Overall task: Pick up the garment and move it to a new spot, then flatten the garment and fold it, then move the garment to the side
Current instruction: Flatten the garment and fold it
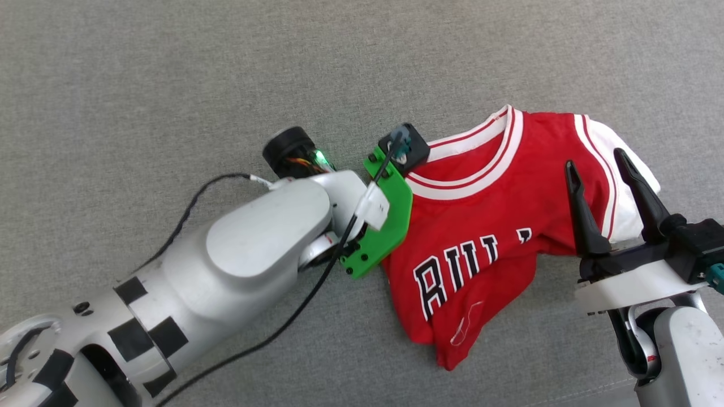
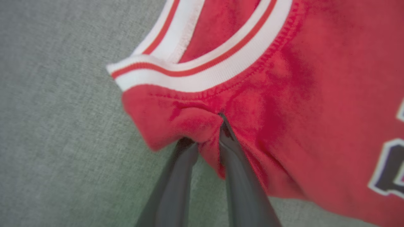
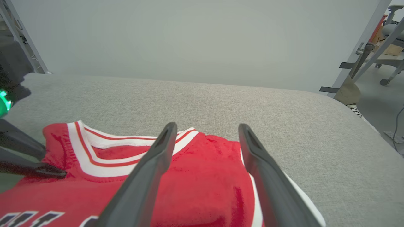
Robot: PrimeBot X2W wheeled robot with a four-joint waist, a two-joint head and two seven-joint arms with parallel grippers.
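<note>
Closest to my left wrist lens, my left gripper point(image 2: 205, 132) has its two fingers drawn close together and clamped on a bunched fold of red cloth just below the collar trim. That cloth is the garment point(image 1: 481, 226), a red jersey lying front up and rumpled on the grey fabric surface point(image 1: 169, 85), at about 4 o'clock from the middle of the head view. Its striped collar point(image 1: 469, 189) sits at the 12 o'clock end. The black, white-edged lettering point(image 1: 458, 265) runs across the chest and is partly lost in a crease, and the hem trails off toward 6 o'clock. A white sleeve point(image 1: 608, 135) spreads at 2 o'clock. My pinch is on the jersey's 9 o'clock shoulder, under the green plate point(image 1: 390, 226) of my wrist. At the jersey's 3 o'clock side my right gripper point(image 1: 594, 158) has its fingers spread wide apart, pointing to 12 o'clock over the sleeve seam. They do not touch the cloth.
</note>
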